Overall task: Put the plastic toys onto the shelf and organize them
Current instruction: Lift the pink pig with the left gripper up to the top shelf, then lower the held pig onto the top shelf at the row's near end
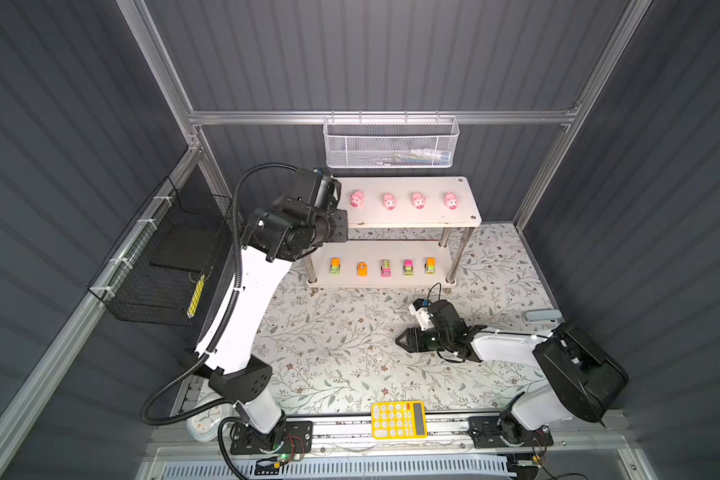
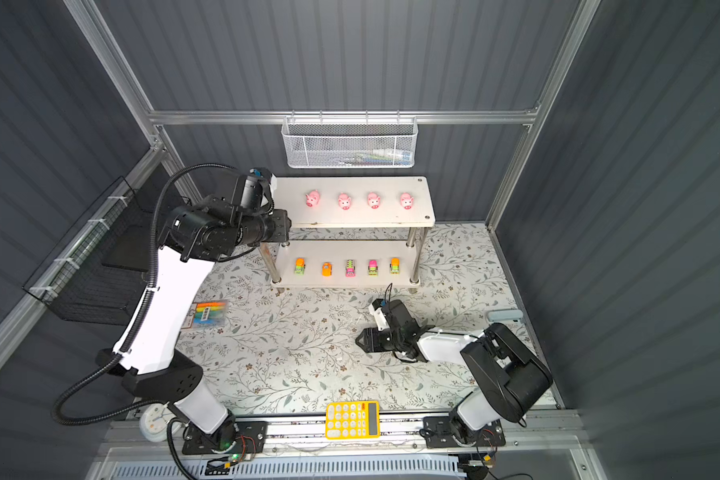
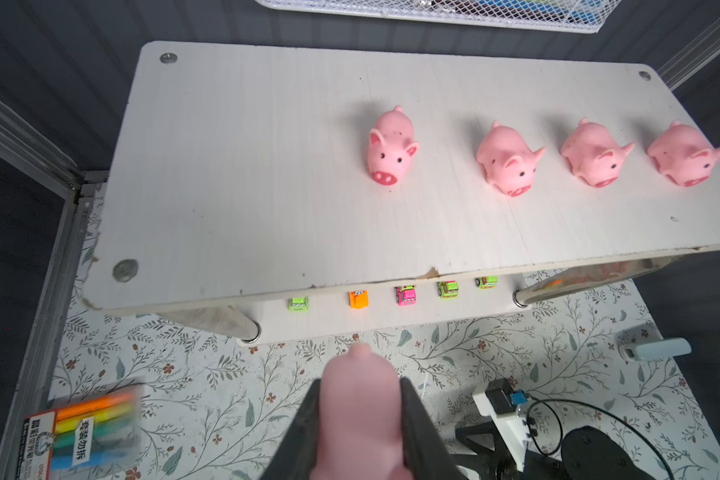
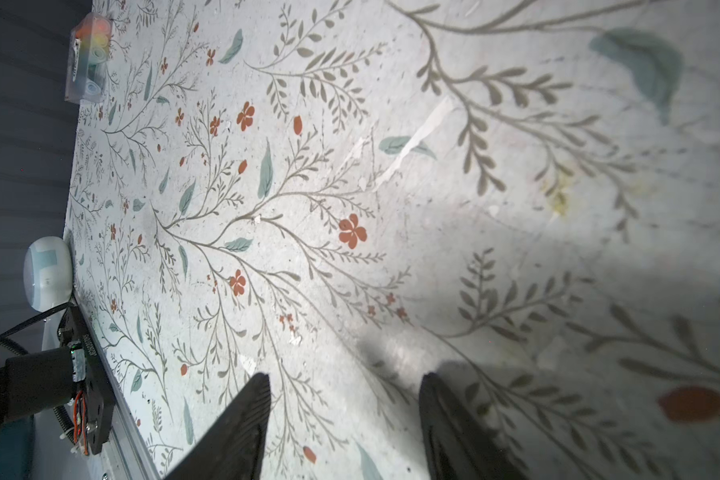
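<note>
Surface: floral mat (image 1: pixel 350 353) inside a grey-walled cell, with the shelf (image 1: pixel 466 208) standing at its far edge.
Step in hand: carrying one pig to the shelf. With every other toy set out, I judge this the last placement.
Left gripper (image 3: pixel 360 382): clenched on the fifth pig (image 3: pixel 362 424), which fills the gap between the jaws and pokes out past the tips.
Right gripper (image 4: pixel 345 376): jaws parted with nothing between them, only bare mat beyond the tips.
Top board (image 3: pixel 225 166): four pigs (image 3: pixel 391 145) stand in a spaced row, snouts toward the front edge. The bare end of the board lies just ahead of the left jaws, the row farther off.
Lower board (image 1: pixel 375 253): five toy vehicles (image 1: pixel 385 268) in a line, ahead of and below the left jaws.
Next move calls for: lowering the pig onto the bare end in line with the row, at matching spacing and facing, then parting the jaws.
Held pig's look: pale pink, smooth, rounded, squeezed narrow where the pads press, with a small nub at its far end. Its face is hidden, so I cannot tell its facing.
Risk: the soft body may spring or tip on release.
</note>
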`<state>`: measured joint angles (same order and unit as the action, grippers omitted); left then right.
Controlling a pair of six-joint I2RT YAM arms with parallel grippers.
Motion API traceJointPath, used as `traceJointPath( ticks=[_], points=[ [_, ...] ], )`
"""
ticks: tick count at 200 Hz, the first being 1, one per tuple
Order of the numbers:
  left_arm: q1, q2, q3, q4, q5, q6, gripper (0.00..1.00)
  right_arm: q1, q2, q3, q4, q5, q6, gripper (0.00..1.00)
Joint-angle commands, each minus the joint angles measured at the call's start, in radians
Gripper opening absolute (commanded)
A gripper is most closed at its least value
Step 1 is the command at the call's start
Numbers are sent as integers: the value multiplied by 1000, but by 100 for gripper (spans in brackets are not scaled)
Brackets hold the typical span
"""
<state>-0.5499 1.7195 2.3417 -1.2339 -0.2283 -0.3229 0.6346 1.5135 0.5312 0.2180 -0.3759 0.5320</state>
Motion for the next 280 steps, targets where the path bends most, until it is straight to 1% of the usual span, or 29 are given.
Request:
traceJointPath(
  ticks=[1,12,36,59,82,140,262,265,280],
  points=[
    [61,31,39,3,47,50,29,-4,11,-10,-23,-4,0,60],
    [87,37,22,29,55,54,30,-4,14,-7,-23,-3,0,60],
    [149,36,-23,106,123,60,30,-3,22,-2,-25,-6,-1,60],
    [192,62,1,129,170,65,29,-4,28,1,-26,-6,-1,60],
    [210,96,29,143,203,71,29,-4,29,4,-29,-3,0,60],
    [228,159,51,189,178,105,30,-3,22,4,-39,14,6,60],
    [251,271,134,214,181,104,31,-3,11,0,-45,28,13,60],
    [251,273,134,240,180,105,31,-4,10,-3,-45,29,13,60],
    [252,279,130,255,178,107,32,-4,9,-6,-45,31,14,60]
  ],
)
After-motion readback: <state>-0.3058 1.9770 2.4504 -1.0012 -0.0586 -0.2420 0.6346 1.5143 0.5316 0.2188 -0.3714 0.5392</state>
